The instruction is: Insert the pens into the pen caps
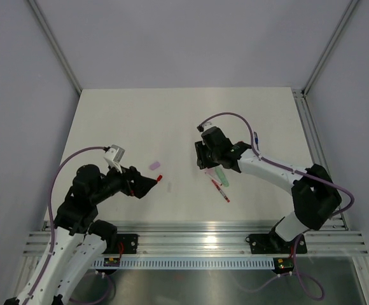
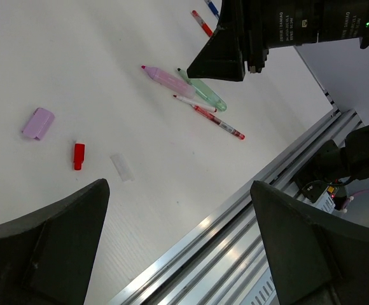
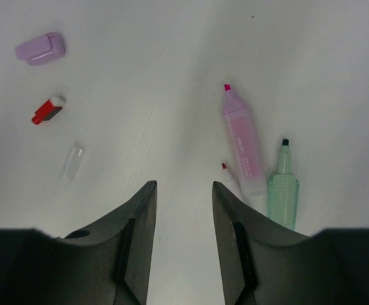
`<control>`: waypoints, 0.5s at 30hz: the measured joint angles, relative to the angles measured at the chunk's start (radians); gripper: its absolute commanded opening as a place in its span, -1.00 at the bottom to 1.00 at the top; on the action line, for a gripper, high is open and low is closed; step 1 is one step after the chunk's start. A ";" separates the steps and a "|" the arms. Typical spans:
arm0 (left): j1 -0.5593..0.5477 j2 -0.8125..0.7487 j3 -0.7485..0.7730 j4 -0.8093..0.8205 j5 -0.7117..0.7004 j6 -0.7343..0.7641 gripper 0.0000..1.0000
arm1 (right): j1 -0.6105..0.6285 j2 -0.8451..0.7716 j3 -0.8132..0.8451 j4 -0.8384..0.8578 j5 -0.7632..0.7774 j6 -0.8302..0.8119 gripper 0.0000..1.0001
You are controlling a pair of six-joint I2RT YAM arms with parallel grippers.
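Left fingers (image 2: 63, 241) were spread wide and right fingers (image 3: 137, 229) were parted, both empty, above the table (image 1: 127, 121). The uncapped pink pen (image 3: 243, 143) and pale green pen (image 3: 283, 190) lay side by side just ahead of the right fingers, with a thin red pen (image 2: 219, 125) beside them. The lilac cap (image 3: 40, 48), red cap (image 3: 46, 110) and clear cap (image 3: 72, 161) lay loose, apart from the pens and nearer the left fingers

red cap (image 1: 159, 178) just beside left gripper (image 1: 149, 185), pale purple cap (image 1: 154, 165) nearby
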 measured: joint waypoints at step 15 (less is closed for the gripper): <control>0.021 0.026 0.000 0.000 0.005 0.000 0.89 | -0.087 0.273 0.197 -0.179 -0.016 -0.211 0.06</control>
